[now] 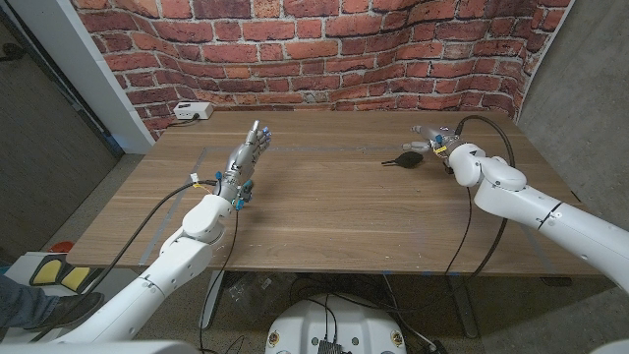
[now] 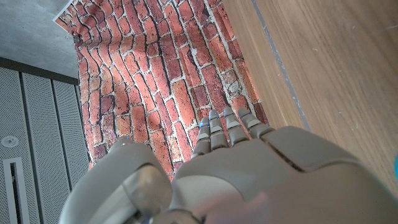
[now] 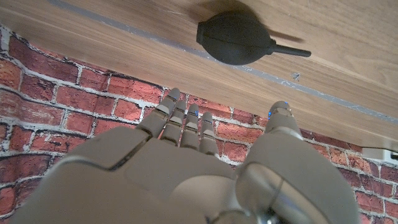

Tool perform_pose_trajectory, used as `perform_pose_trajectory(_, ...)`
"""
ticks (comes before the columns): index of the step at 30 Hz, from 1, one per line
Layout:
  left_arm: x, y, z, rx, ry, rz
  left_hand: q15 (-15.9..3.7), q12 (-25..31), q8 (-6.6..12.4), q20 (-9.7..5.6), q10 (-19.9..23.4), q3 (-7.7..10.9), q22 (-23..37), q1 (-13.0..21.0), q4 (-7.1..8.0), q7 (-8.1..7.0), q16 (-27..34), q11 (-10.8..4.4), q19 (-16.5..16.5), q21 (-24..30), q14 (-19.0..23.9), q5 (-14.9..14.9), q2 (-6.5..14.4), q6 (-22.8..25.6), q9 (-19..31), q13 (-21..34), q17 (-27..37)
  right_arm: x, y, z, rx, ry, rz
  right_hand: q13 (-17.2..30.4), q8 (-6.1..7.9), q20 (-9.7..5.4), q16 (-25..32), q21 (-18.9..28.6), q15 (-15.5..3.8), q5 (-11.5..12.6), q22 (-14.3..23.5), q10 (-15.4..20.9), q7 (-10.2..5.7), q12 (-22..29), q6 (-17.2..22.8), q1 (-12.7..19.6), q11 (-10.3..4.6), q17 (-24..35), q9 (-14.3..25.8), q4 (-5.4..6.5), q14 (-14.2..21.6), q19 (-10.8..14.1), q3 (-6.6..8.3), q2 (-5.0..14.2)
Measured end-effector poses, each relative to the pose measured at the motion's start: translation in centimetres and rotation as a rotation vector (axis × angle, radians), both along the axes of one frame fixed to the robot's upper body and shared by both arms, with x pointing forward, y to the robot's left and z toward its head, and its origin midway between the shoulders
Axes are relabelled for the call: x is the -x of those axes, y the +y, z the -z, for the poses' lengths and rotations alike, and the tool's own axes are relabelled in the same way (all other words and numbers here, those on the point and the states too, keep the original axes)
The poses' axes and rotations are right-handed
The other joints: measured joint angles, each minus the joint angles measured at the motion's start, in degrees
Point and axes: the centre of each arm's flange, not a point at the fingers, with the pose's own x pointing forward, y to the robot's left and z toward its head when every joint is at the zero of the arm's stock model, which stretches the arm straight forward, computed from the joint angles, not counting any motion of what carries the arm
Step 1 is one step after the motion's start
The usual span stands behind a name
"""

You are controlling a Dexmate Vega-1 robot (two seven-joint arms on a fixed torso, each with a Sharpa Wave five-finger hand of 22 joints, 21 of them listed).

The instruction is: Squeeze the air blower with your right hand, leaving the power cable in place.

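The black rubber air blower (image 1: 406, 157) lies on the wooden table at the right rear, its thin nozzle pointing toward the table's middle. In the right wrist view the blower (image 3: 236, 38) lies beyond the fingertips, untouched. My right hand (image 1: 439, 144) hovers just to the right of the bulb, fingers stretched to the left and holding nothing; the right hand (image 3: 186, 155) has its fingers slightly apart. A white power block with its cable (image 1: 192, 111) sits at the table's far left corner. My left hand (image 1: 246, 157) is raised over the left half, fingers straight, holding nothing.
A brick-pattern wall (image 1: 324, 49) closes off the back of the table. Thin grey tape lines (image 1: 324, 149) run across the tabletop near the rear. A black cable (image 1: 482, 123) loops from my right forearm. Bare wood (image 1: 334, 216) spans the middle and front.
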Motion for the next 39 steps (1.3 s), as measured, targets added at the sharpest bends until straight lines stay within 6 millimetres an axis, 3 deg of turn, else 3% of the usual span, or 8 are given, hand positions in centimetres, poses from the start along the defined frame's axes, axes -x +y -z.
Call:
perform_pose_trajectory(16,0.1,-0.3,-0.1,-0.01,0.01,0.007,0.0,-0.44,-0.21,0.0,0.36,-0.16,0.0,-0.52,0.16,0.0,-0.21,-0.15,0.0,0.0,0.0,-0.23,0.51,0.0,0.0,0.0,0.0,-1.1,-0.4,0.8,0.05,0.078,0.042,0.0,0.0,0.0,0.0,0.0,0.0,0.0,0.0,-0.1,-0.01,0.0,-0.02,1.12,-0.52,0.0,0.0,0.15,0.0,-0.01,0.14,-0.38)
perform_pose_trajectory(28,0.2,-0.4,0.1,-0.013,0.018,0.008,0.21,-0.44,-0.21,0.0,0.4,-0.34,0.0,-0.52,-0.02,0.0,-0.2,-0.2,0.0,-0.44,0.21,-0.23,0.51,0.0,0.0,0.0,0.0,-1.8,-0.3,1.4,0.064,0.105,0.054,-0.01,0.0,0.01,0.0,0.0,-0.29,0.0,0.0,-0.67,-0.91,0.0,-0.53,2.88,-1.08,0.0,-0.01,-0.01,0.29,-0.01,0.94,-0.18)
perform_pose_trajectory(39,0.2,-0.4,0.6,-0.01,0.039,0.002,0.22,-0.44,-0.21,0.32,0.8,-0.58,0.0,-0.35,0.1,0.11,-0.19,0.2,0.32,-0.44,0.68,-0.23,0.68,0.52,0.0,0.0,0.0,-2.4,-0.3,2.0,0.073,0.128,0.067,-0.01,0.0,0.02,0.0,0.01,-0.83,0.28,0.0,-0.59,-1.93,0.0,-1.58,5.8,-2.9,0.0,-0.01,-0.03,0.84,0.83,2.07,-0.05)
